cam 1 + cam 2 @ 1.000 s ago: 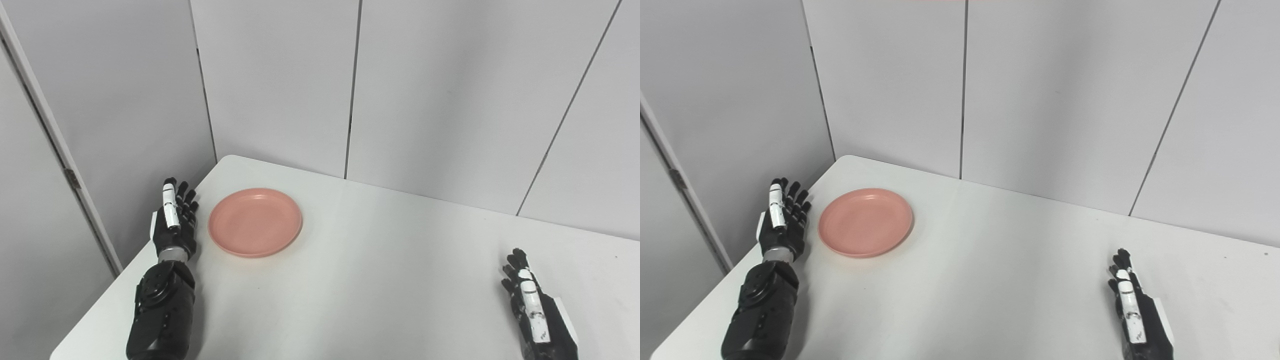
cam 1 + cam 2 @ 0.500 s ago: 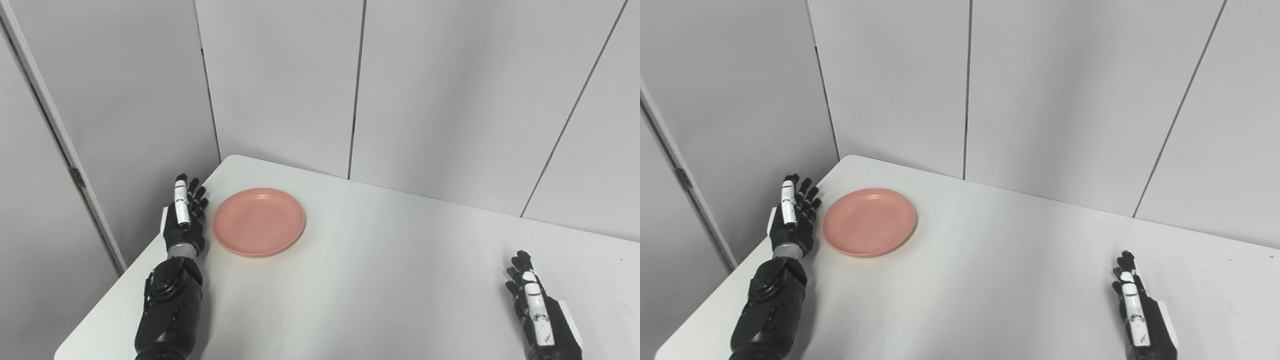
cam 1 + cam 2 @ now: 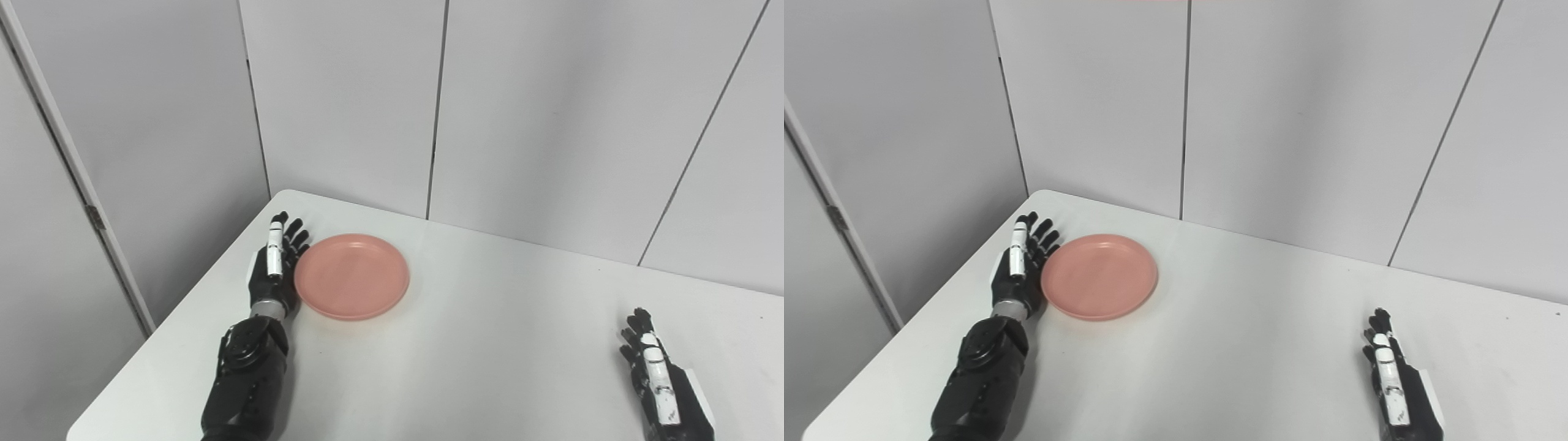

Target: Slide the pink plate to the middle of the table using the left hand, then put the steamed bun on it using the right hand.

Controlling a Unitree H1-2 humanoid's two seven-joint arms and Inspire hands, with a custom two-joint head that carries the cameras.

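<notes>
Left hand [image 3: 274, 269] flat, fingers spread, edge against pink plate [image 3: 351, 275] on white surface [image 3: 465, 343]. Right hand [image 3: 658, 380] released, resting apart. No legible writing.

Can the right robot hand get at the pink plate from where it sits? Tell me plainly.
Probably not easily: the right robot hand rests at the table's near right, far from the pink plate; nothing lies between, though.

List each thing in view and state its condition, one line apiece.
pink plate: upright, empty, on the table's left part.
left hand: open, flat against the plate's left rim.
right hand: open, holding nothing, by the table's right near edge.
table: white, no steamed bun visible.
</notes>
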